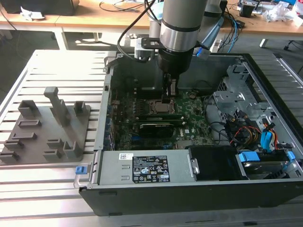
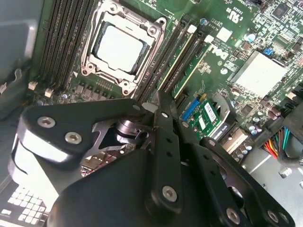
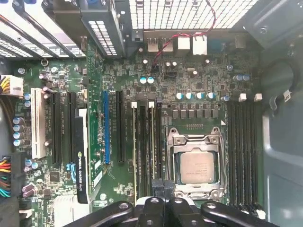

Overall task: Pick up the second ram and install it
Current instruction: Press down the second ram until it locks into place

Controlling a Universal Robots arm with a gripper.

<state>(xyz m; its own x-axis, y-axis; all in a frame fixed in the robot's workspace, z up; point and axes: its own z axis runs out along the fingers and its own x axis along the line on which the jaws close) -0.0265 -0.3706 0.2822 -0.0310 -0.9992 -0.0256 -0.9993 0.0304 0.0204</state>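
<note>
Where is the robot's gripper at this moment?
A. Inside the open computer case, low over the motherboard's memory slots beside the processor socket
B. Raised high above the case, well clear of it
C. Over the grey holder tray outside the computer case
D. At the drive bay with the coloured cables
A: in the exterior view the gripper reaches down into the computer case, just over the motherboard beside the processor socket.

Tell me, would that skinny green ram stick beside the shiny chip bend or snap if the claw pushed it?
Probably stiff: the ram stick looks like a thin flat board standing on edge in its slot. Likely light, being so narrow. Possibly fragile: hard sideways pushing might crack it.
</note>
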